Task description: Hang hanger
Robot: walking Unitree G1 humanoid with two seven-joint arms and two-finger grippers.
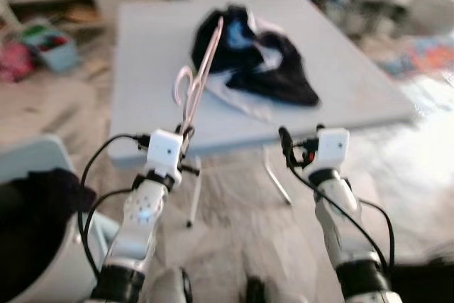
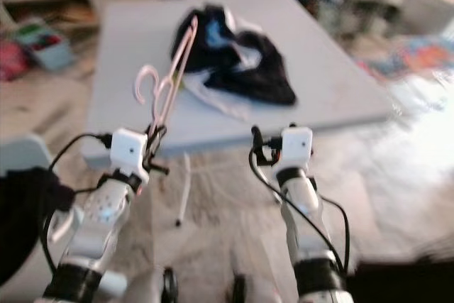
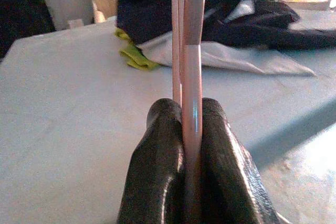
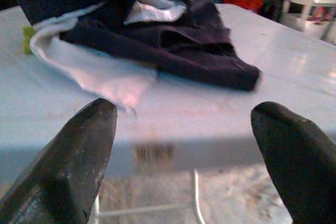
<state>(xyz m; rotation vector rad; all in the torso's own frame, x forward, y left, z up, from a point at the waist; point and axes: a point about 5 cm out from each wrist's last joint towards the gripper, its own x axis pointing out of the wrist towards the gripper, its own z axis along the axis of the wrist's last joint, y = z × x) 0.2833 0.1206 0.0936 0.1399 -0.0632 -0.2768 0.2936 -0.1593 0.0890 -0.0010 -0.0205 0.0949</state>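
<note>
Nearest, left gripper [image 3: 191,145] fingers pinched tight on pink hanger [image 1: 201,76], held upright with hook free, likely for carrying to a rail. Right gripper [image 4: 184,145] spread wide, empty, short of table [image 1: 355,97]. Beyond, dark clothes pile [image 1: 255,54] on tabletop.

Hanger [image 1: 201,76]: between the left gripper's [image 3: 191,145] fingers, rising ahead over the table [image 1: 142,54]. Clothes heap [image 1: 255,58]: on table, beyond both fingertips. Right gripper [image 4: 184,129]: before the table edge.
</note>
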